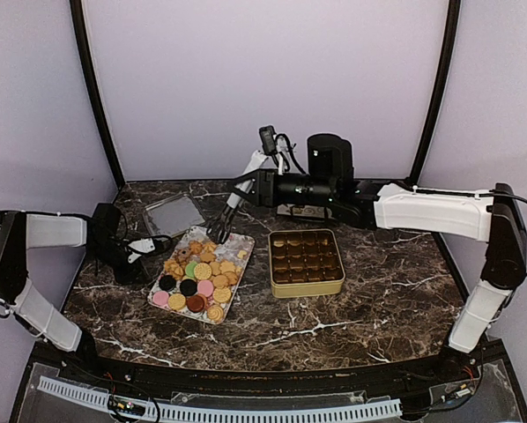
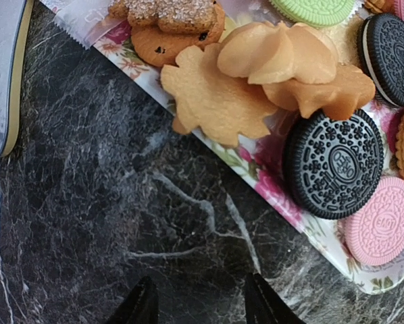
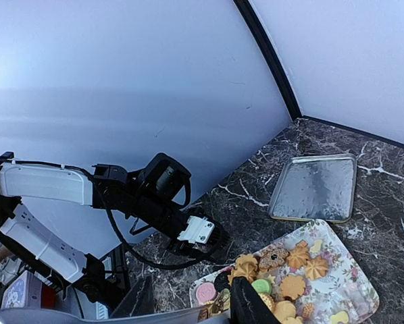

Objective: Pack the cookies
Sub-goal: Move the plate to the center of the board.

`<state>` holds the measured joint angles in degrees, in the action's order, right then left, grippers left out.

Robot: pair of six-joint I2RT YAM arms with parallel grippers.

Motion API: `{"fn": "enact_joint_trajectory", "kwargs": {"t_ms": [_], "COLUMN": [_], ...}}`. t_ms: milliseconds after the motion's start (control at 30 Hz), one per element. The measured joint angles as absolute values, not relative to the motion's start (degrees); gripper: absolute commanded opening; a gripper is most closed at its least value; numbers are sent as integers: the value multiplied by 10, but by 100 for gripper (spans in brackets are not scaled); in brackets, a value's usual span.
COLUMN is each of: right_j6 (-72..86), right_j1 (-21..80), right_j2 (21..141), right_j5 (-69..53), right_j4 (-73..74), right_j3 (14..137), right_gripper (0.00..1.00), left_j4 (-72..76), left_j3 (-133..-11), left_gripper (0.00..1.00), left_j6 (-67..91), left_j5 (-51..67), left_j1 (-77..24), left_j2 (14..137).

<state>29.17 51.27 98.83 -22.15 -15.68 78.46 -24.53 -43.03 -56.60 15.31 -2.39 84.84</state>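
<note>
The cookies [image 1: 197, 273] are heaped on the flowery tray [image 1: 243, 242], which sits at the tin's [image 1: 308, 289] 9 o'clock on the marble table [image 1: 378, 291]. None lie in the tin's compartments. A lid [image 1: 174, 213] lies flat at the tray's 11 o'clock. The left gripper [image 2: 202, 307] hangs low at the tray's 9 o'clock edge, its fingers apart over bare marble with nothing between them. The right gripper [image 1: 218, 232] reaches in from 3 o'clock and points nearly level over the tray's 12 o'clock end, fingers parted, with no cookie spanning the gap.
</note>
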Motion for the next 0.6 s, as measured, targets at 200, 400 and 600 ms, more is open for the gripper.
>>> {"fn": "enact_joint_trajectory", "kwargs": {"t_ms": [200, 400, 600], "right_j6": [280, 264, 252], "right_j1": [513, 511, 509], "right_j2": [973, 956, 939], "right_j5": [-189, -156, -134], "right_j4": [-135, -114, -98], "right_j3": [772, 759, 745], "right_gripper": [24, 24, 24], "left_j4": [-184, -153, -168], "left_j3": [-410, -387, -385], "left_gripper": [45, 45, 46], "left_j6": [-588, -586, -560], "left_j5": [156, 156, 174], "left_j1": [-40, -103, -169], "left_j2": [860, 844, 840]}}
